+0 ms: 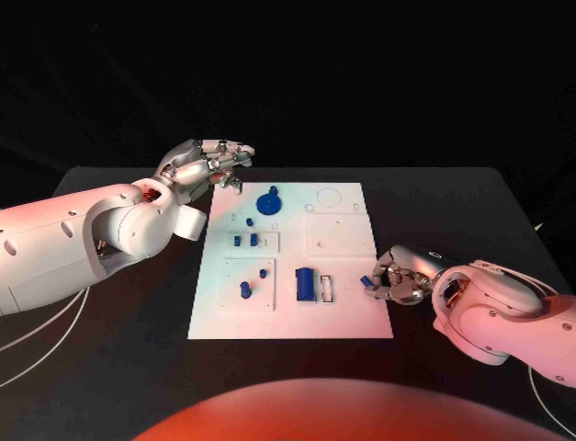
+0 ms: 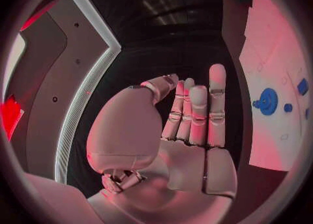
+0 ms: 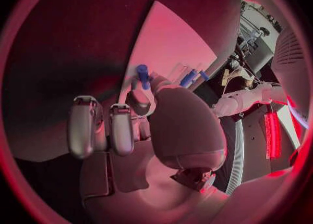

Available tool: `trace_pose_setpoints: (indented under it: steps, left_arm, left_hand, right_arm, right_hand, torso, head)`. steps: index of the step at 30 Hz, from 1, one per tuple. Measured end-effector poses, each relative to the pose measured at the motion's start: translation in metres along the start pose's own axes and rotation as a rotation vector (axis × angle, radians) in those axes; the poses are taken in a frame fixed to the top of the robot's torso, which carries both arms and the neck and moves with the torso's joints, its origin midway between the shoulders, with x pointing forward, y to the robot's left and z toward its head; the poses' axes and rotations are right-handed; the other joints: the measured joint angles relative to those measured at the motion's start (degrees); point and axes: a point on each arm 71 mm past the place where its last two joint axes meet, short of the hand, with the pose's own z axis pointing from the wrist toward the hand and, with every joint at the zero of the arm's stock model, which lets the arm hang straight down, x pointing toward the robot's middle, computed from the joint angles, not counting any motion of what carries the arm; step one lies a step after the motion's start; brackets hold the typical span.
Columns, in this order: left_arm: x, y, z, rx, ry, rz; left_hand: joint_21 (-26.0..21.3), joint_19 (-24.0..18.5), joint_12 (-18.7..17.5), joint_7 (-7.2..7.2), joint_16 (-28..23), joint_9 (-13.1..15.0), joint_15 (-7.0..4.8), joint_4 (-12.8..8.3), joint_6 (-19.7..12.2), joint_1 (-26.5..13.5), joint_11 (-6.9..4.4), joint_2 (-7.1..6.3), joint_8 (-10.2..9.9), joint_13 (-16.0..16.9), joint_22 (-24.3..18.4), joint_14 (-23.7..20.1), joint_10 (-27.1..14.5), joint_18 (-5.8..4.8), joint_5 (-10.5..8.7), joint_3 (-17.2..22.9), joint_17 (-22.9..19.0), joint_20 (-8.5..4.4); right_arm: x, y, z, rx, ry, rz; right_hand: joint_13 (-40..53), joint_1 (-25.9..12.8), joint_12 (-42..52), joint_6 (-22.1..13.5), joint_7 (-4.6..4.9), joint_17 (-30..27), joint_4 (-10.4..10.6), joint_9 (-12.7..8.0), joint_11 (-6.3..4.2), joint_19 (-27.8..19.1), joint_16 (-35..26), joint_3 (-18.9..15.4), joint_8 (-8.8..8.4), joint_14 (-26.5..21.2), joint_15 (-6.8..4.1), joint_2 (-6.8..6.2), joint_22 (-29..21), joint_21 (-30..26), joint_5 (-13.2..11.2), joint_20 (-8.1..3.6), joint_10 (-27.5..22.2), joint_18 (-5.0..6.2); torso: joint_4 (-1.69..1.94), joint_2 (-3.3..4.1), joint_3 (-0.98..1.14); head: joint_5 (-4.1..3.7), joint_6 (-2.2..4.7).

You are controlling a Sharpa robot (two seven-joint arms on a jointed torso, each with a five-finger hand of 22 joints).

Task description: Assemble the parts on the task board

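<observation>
While the left robot hand [image 1: 208, 163] hovered empty, fingers partly curled, off the task board's [image 1: 347, 317] far left corner, the right robot hand [image 1: 396, 277] pinched a small blue part [image 1: 366, 281] at the board's right edge, apparently mid-carry, next needing alignment over its slot.

1. Pretty dim overall; black table [image 1: 129, 367] and backdrop swallow the light.
2. Reddish-pink light washes the arms and the task board [image 1: 354, 317]'s near edge.
3. Both wrist views are fisheye circles, edges bent and dark.

the right hand [image 1: 400, 278] hides most of a small blue part [image 1: 366, 281].
</observation>
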Motion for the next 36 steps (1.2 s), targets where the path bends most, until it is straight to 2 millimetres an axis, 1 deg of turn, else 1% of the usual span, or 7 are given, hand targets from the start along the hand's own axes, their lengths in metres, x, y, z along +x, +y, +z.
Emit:
trace_pose_setpoints:
  steps: [7, 13, 21, 25, 29, 33, 36]
  left_arm:
    - [0.000, 0.000, 0.000, 0.000, 0.000, 0.000]
    - [0.000, 0.000, 0.000, -0.001, 0.000, 0.000]
    - [0.000, 0.000, 0.000, -0.001, 0.000, 0.000]
    - [0.000, 0.000, 0.000, -0.002, 0.000, 0.000]
    - [0.000, 0.000, 0.000, -0.002, 0.000, 0.000]
    - [0.000, 0.000, 0.000, -0.002, 0.000, 0.000]
    - [0.000, 0.000, 0.000, -0.002, 0.001, 0.000]
  left_hand:
    - [0.00, 0.00, 0.00, 0.00, 0.00, 0.00, 0.00, 0.00, 0.00, 0.00, 0.00, 0.00, 0.00, 0.00, 0.00, 0.00, 0.00, 0.00, 0.00, 0.00, 0.00, 0.00]
    - [0.00, 0.00, 0.00, 0.00, 0.00, 0.18, 0.00, 0.16, 0.00, 0.00, 0.00, 0.00, 0.00, 0.00, 0.00, 0.00, 0.00, 0.00, 0.00, 0.17, -0.01, 0.00]
    - [0.00, 0.00, 0.00, 0.00, 0.00, 0.18, 0.00, 0.16, 0.00, 0.00, 0.00, 0.00, 0.00, 0.00, 0.00, 0.00, 0.00, 0.00, 0.00, 0.16, -0.01, 0.00]
    - [0.00, 0.00, 0.00, 0.00, 0.00, 0.18, 0.00, 0.16, 0.00, 0.00, 0.00, 0.00, 0.00, 0.00, 0.00, 0.00, 0.00, 0.00, 0.00, 0.17, -0.01, 0.00]
    - [0.00, 0.00, 0.00, 0.00, 0.00, 0.23, 0.00, 0.16, 0.00, 0.00, 0.00, 0.00, 0.00, 0.00, 0.00, 0.00, 0.00, 0.00, 0.00, 0.17, 0.09, 0.00]
    - [0.00, 0.00, 0.00, 0.00, 0.00, 0.23, 0.00, 0.16, 0.00, 0.00, 0.00, 0.00, 0.00, 0.00, 0.00, 0.00, 0.00, 0.00, 0.00, 0.17, 0.09, 0.00]
    - [0.00, 0.00, 0.00, 0.00, 0.00, 0.23, 0.00, 0.16, 0.00, 0.00, 0.00, 0.00, 0.00, 0.00, 0.00, 0.00, 0.00, 0.00, 0.00, 0.16, 0.09, 0.00]
  right_arm:
    - [0.003, 0.007, 0.003, -0.024, -0.003, -0.025]
    - [0.003, 0.011, 0.004, -0.040, -0.010, -0.058]
    - [0.004, 0.016, 0.004, -0.053, -0.019, -0.084]
    - [0.004, 0.015, 0.002, -0.046, -0.019, -0.066]
    - [0.003, 0.018, 0.000, -0.034, -0.005, -0.008]
    - [0.000, 0.025, -0.001, -0.033, 0.004, 0.070]
    - [0.000, 0.034, -0.001, -0.036, 0.014, 0.148]
  right_hand:
    - [0.00, 3.03, 0.00, 0.19, 0.00, 0.00, -1.60, 0.07, -0.20, 0.00, 0.00, 2.69, 0.16, 0.00, 0.00, -0.27, 0.00, 0.00, -3.01, 0.00, 0.20, 0.00]
    - [-0.05, 4.49, 0.00, 0.48, -0.08, -0.01, -3.09, 0.10, -0.42, 0.00, -0.22, 5.13, -0.23, 0.00, 0.00, -0.99, -0.01, -0.30, -3.11, 0.00, 0.02, 0.00]
    - [0.10, 5.40, 0.04, 0.83, -0.43, -0.01, -4.42, 0.31, -0.43, 0.22, -0.22, 9.64, -0.79, 0.10, -0.34, -1.31, -0.02, -0.30, -0.41, -0.22, 0.03, 0.00]
    - [1.08, 5.22, 1.43, 0.84, -0.48, -0.01, -4.44, -0.65, -1.13, 0.22, -0.22, 12.05, -0.45, 0.00, -0.43, -1.13, -0.02, 0.27, 1.47, -0.22, 0.75, 0.00]
    - [1.40, 3.71, 1.64, 0.83, -0.48, -0.01, -4.70, -0.40, -1.04, 0.22, -0.22, 14.16, -0.40, 0.00, -0.43, -0.54, -0.02, 0.27, 2.77, -0.22, 1.25, 0.00]
    - [1.41, 1.79, 1.64, 0.83, -0.48, -0.01, -5.12, -0.38, -1.04, 0.22, -0.22, 15.39, -0.35, 0.00, -0.43, -0.80, -0.03, 0.27, 5.34, -0.22, 1.25, 0.00]
    - [1.41, 1.12, 1.64, 0.82, -0.47, -0.02, -5.44, -0.37, -1.04, 0.22, -0.22, 16.05, -0.32, 0.00, -0.43, -0.72, -0.03, 0.27, 5.60, -0.22, 1.25, 0.00]
  torso:
    - [0.04, -0.04, 0.07]
    - [0.03, -0.04, 0.06]
    - [0.01, -0.07, 0.03]
    - [0.03, -0.09, 0.04]
    - [0.03, -0.09, 0.04]
    - [0.07, -0.08, 0.02]
    - [0.08, -0.06, 0.01]
  head:
    - [0.03, 0.00]
    - [0.08, 0.00]
    - [0.08, 0.00]
    - [0.08, 0.00]
    - [0.10, 0.00]
    - [0.03, 0.00]
    - [0.02, 0.00]
